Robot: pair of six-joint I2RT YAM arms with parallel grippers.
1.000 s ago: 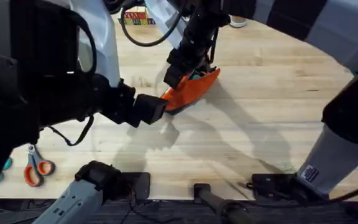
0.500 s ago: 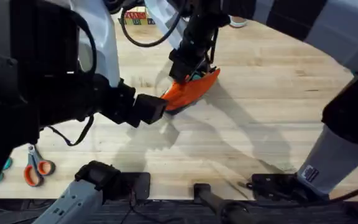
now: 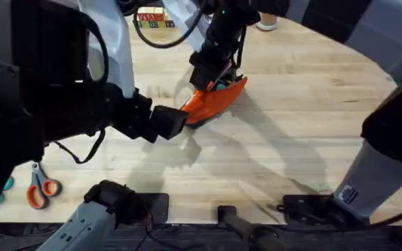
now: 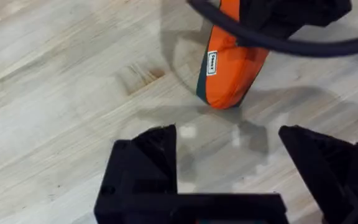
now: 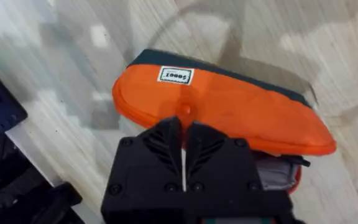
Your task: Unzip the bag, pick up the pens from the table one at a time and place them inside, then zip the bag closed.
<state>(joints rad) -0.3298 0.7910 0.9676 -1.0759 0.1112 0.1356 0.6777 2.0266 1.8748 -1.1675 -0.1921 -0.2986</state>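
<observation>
Orange fabric with a dark navy underside marks the bag, which is lying on the light wooden table just above the centre of the overhead frame. The right gripper is sitting over the bag's top edge with its 2 black fingers pressed together; it is probably pinching the orange fabric, while the zipper pull is visible at the bag's far end. At the bag's far end, the zipper is gaping partly open, showing a grey lining. The left gripper is hovering just beside the bag's near end, its fingers spread wide and holding nothing. Orange-handled scissors are lying at the lower left of the overhead frame.
</observation>
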